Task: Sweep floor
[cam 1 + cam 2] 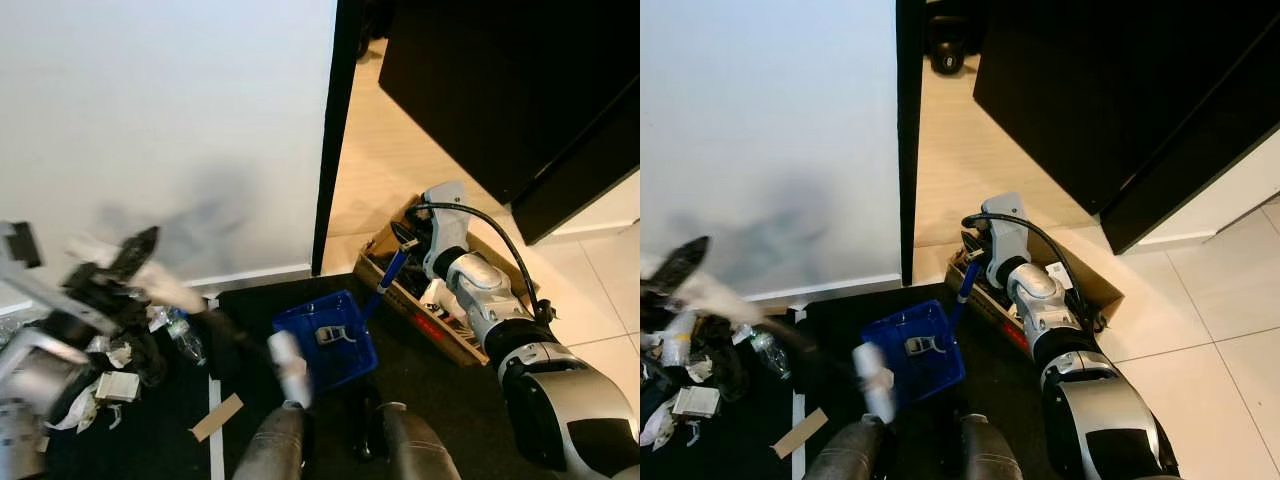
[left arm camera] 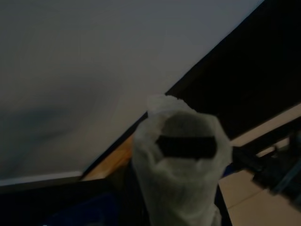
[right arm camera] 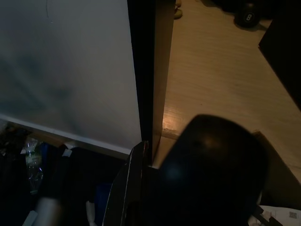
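White wall (image 1: pixel 160 120) spans the upper left; a black door frame (image 1: pixel 332 140) separates it from pale wood flooring (image 1: pixel 400 170). A large black cabinet (image 1: pixel 520 80) occupies the upper right. Black mat (image 1: pixel 440 400) covers the near floor. The right arm (image 1: pixel 500 330), silver, reaches forward over an open cardboard box (image 1: pixel 385 248) of clutter; its right gripper (image 1: pixel 408 240) sits at the blue handle (image 1: pixel 390 270) of the blue dustpan (image 1: pixel 325 340), which rests on the mat directly ahead, and whether its fingers are spread or pressed together cannot be told. The left gripper (image 1: pixel 125 262), motion-blurred, clasps a white-wrapped broom handle (image 1: pixel 170 292) that slants down toward the dustpan. Litter (image 1: pixel 110 385), with 1 plastic bottle (image 1: pixel 185 338), lies at the wall's foot; 1 cardboard scrap (image 1: pixel 217 417) lies nearby.
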Tool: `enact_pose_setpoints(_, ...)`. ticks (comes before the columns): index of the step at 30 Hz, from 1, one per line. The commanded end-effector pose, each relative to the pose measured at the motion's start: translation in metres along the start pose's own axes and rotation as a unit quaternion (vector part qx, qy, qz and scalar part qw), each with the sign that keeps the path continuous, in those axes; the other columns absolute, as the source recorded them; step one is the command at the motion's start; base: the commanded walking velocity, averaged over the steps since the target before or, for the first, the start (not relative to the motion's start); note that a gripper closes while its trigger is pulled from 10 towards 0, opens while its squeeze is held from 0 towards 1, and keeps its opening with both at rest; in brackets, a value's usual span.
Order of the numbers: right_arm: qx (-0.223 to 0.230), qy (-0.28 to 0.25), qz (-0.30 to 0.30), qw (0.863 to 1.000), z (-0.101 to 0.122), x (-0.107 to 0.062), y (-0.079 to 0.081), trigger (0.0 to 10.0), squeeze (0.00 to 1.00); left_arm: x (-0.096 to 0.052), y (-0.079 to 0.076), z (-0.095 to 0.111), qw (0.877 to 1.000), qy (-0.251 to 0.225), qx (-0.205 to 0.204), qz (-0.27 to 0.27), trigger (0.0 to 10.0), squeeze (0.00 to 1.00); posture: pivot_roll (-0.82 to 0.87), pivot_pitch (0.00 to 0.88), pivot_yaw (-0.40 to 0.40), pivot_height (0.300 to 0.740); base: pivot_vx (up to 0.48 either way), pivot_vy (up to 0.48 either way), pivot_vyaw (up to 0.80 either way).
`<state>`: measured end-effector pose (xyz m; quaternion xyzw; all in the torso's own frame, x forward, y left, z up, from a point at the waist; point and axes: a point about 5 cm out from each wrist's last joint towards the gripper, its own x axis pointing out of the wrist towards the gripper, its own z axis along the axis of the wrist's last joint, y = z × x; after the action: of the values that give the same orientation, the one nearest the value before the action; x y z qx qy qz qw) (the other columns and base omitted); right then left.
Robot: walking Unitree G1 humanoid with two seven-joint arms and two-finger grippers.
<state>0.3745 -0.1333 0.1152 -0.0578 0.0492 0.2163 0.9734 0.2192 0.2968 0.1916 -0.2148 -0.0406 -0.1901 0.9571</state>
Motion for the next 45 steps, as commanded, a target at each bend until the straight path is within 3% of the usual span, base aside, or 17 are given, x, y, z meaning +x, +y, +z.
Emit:
enact_pose_setpoints(1,0.007,0.041,-0.003,0.999,-0.02,-0.007,0.0,10.0,0.0,-0.011,0.005,0.007,0.999,0.024,0.032,0.001,10.0,0.0,0.23,0.309,-0.075,0.74,0.0,0.0,0.0)
enact_pose_setpoints(6,0.007,0.043,-0.002,0.999,-0.021,-0.007,0.001,10.0,0.0,-0.032,0.018,-0.01,0.996,0.079,0.031,0.028,10.0,0.0,0.23,0.309,-0.082,0.74,0.0,0.0,0.0)
enact_pose_setpoints(8,0.007,0.043,-0.001,0.999,-0.021,-0.007,0.001,10.0,0.0,-0.034,0.022,-0.02,0.995,0.084,0.022,0.038,10.0,0.0,0.23,0.309,-0.083,0.74,0.0,0.0,0.0)
enact_pose_setpoints(9,0.006,0.043,-0.001,0.999,-0.02,-0.007,0.001,10.0,0.0,-0.037,0.027,-0.038,0.995,0.083,-0.001,0.058,10.0,0.0,0.22,0.308,-0.085,0.74,0.0,0.0,0.0)
enact_pose_setpoints(12,0.006,0.042,-0.001,0.999,-0.02,-0.007,0.0,10.0,0.0,-0.038,0.029,-0.045,0.995,0.081,-0.012,0.064,10.0,0.0,0.21,0.309,-0.086,0.74,0.0,0.0,0.0)
enact_pose_setpoints(13,0.005,0.041,-0.001,0.999,-0.019,-0.007,-0.001,10.0,0.0,-0.041,0.036,-0.067,0.992,0.058,-0.058,0.101,10.0,0.0,0.19,0.311,-0.091,0.74,0.0,0.0,0.0)
enact_pose_setpoints(15,0.004,0.041,-0.002,0.999,-0.018,-0.007,-0.001,10.0,0.0,-0.042,0.038,-0.075,0.99,0.051,-0.073,0.113,10.0,0.0,0.19,0.311,-0.091,0.74,0.0,0.0,0.0)
enact_pose_setpoints(17,0.0,0.042,-0.002,0.999,-0.019,-0.009,-0.003,10.0,0.0,-0.046,0.043,-0.101,0.978,0.026,-0.133,0.158,10.0,0.0,0.17,0.311,-0.097,0.74,0.0,0.0,0.0)
enact_pose_setpoints(18,0.0,0.042,-0.002,0.999,-0.019,-0.009,-0.003,10.0,0.0,-0.046,0.043,-0.101,0.978,0.026,-0.133,0.158,10.0,0.0,0.17,0.311,-0.097,0.74,0.0,0.0,0.0)
enact_pose_setpoints(21,-0.002,0.045,-0.004,0.999,-0.022,-0.012,-0.007,10.0,0.0,-0.034,0.024,-0.128,0.958,-0.023,-0.233,0.168,10.0,0.0,0.16,0.307,-0.095,0.74,0.0,0.0,0.0)
enact_pose_setpoints(24,-0.003,0.045,-0.005,0.999,-0.022,-0.012,-0.008,10.0,0.0,-0.023,0.011,-0.13,0.949,-0.055,-0.271,0.153,10.0,0.0,0.16,0.305,-0.094,0.74,0.0,0.0,0.0)
enact_pose_setpoints(26,-0.003,0.045,-0.005,0.999,-0.022,-0.012,-0.008,10.0,0.0,-0.023,0.011,-0.13,0.949,-0.055,-0.271,0.153,10.0,0.0,0.16,0.305,-0.094,0.74,0.0,0.0,0.0)
enact_pose_setpoints(27,-0.003,0.045,-0.006,0.999,-0.022,-0.012,-0.009,10.0,0.0,-0.012,0.0,-0.128,0.939,-0.084,-0.304,0.135,10.0,0.0,0.16,0.302,-0.095,0.74,0.0,0.0,0.0)
enact_pose_setpoints(28,-0.003,0.045,-0.006,0.999,-0.022,-0.012,-0.009,10.0,0.0,-0.012,0.0,-0.128,0.939,-0.084,-0.304,0.135,10.0,0.0,0.16,0.302,-0.095,0.74,0.0,0.0,0.0)
enact_pose_setpoints(30,-0.002,0.042,-0.006,0.999,-0.019,-0.01,-0.007,10.0,0.0,0.013,-0.025,-0.12,0.911,-0.151,-0.374,0.086,10.0,0.0,0.17,0.29,-0.092,0.74,0.0,0.0,0.0)
enact_pose_setpoints(37,0.0,0.036,-0.003,0.999,-0.015,-0.007,-0.004,10.0,0.0,0.034,-0.045,-0.118,0.887,-0.181,-0.421,0.054,10.0,0.0,0.18,0.288,-0.091,0.74,0.0,0.0,0.0)
enact_pose_setpoints(45,0.002,0.036,-0.004,0.999,-0.015,-0.007,-0.004,10.0,0.0,0.048,-0.059,-0.111,0.873,-0.196,-0.445,0.037,10.0,0.0,0.17,0.293,-0.093,0.74,0.0,0.0,0.0)
